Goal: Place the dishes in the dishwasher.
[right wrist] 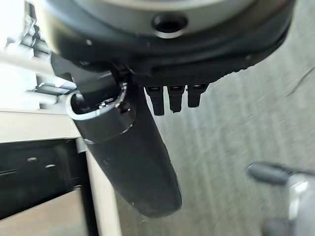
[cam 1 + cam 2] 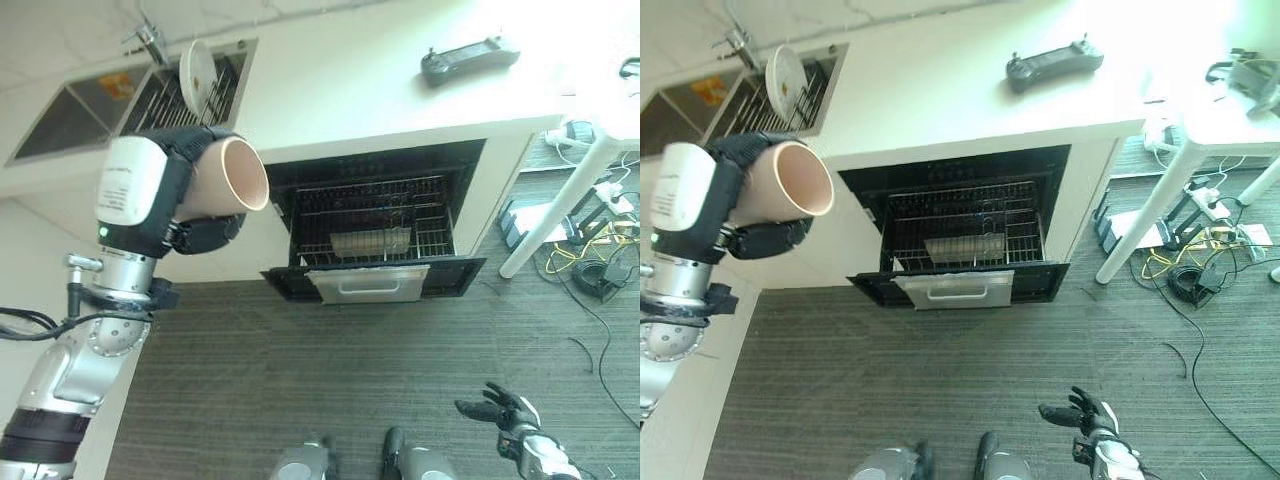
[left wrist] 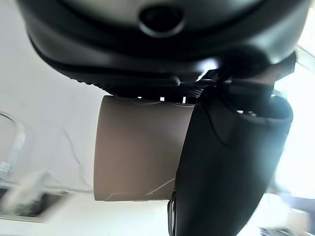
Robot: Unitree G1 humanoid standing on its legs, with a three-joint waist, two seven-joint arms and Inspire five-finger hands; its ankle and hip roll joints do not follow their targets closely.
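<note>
A smooth beige cylindrical cup (image 2: 236, 176) is gripped by the curled left hand (image 2: 205, 232), raised left of the open dishwasher (image 2: 372, 225). The right hand (image 2: 498, 408) is held relaxed, low before its wire racks.

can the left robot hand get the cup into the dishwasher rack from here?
Probably yes. The left robot hand holds the cup up beside the open dishwasher, whose rack sits exposed above the lowered door, with nothing between them.

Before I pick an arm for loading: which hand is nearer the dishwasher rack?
Left. The left hand, holding the cup, is beside the dishwasher rack; the right hand hangs low over carpet.
</note>
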